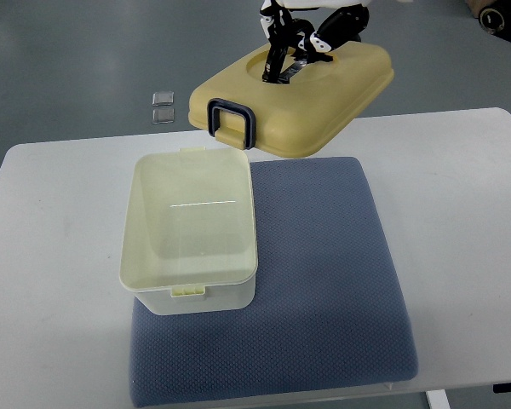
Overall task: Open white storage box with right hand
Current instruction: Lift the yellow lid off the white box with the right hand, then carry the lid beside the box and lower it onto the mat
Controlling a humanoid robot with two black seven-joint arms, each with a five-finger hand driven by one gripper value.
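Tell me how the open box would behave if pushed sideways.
The box looks empty and thin-walled, so probably light. It sits on the textured mat, which likely grips its base; pushed high, it may tip rather than slide. Its walls look rigid.

One robot hand (291, 53) shows at the top edge of the top view, just right of centre. Its black and white fingers (277, 60) point nearly level, curled into the recessed grip of the lid (298, 98), which it holds raised and tilted. The arm's side of entry cannot be seen. No second hand is in view.
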